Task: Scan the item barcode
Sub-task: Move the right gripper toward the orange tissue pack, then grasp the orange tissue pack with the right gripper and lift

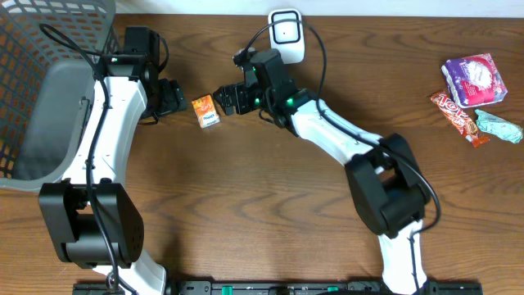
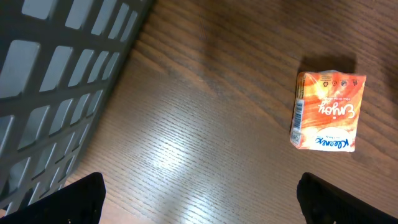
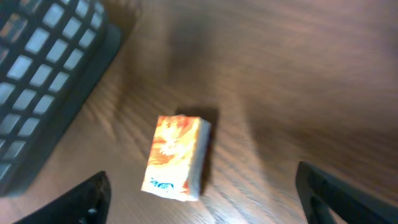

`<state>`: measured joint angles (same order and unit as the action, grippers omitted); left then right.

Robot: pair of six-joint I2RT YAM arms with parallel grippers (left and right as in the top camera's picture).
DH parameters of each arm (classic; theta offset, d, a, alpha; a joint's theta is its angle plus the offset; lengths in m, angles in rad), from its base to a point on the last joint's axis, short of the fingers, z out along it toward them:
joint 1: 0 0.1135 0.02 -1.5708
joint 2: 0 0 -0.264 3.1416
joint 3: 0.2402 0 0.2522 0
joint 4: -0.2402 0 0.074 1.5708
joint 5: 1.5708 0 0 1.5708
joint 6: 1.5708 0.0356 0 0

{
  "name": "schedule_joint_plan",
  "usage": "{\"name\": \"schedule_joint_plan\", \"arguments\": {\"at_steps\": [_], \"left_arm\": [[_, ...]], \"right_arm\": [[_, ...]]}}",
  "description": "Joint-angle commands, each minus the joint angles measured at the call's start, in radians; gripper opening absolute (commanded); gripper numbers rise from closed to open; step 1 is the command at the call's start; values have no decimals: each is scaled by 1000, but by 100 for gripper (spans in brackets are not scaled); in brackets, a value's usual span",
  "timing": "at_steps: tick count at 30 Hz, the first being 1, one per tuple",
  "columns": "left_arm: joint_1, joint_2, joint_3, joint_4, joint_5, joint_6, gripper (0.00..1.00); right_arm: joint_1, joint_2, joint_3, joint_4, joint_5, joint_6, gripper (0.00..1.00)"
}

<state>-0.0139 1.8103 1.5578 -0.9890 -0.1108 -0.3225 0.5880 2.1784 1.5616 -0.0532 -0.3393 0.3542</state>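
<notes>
The item, a small orange tissue pack [image 1: 207, 111], lies flat on the wooden table between my two grippers. In the left wrist view the pack [image 2: 328, 111] sits far right, with a barcode [image 2: 298, 116] on its left side face. My left gripper [image 1: 175, 97] is open just left of the pack, with bare table between its fingers [image 2: 74, 200]. My right gripper [image 1: 226, 100] is open just right of the pack. In the right wrist view the pack [image 3: 176, 155] lies ahead of the wide jaws, untouched. A white scanner [image 1: 287, 34] stands at the back edge.
A grey mesh basket [image 1: 49, 74] fills the far left, its wall [image 2: 56, 74] close to my left gripper. At the far right lie a pink-and-purple packet [image 1: 475, 79], a red snack bar [image 1: 457, 115] and a teal packet [image 1: 500, 127].
</notes>
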Motion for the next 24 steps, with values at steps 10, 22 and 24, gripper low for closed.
{"name": "schedule_joint_plan", "arguments": {"at_steps": [10, 22, 24], "left_arm": [[4, 6, -1, -5, -6, -16, 98], [4, 6, -1, -5, -6, -16, 98], [4, 6, -1, -5, -6, -16, 98]], "right_arm": [[16, 136, -6, 137, -154, 145, 86], [25, 247, -6, 258, -218, 232, 64], [34, 248, -6, 245, -193, 228, 60]]}}
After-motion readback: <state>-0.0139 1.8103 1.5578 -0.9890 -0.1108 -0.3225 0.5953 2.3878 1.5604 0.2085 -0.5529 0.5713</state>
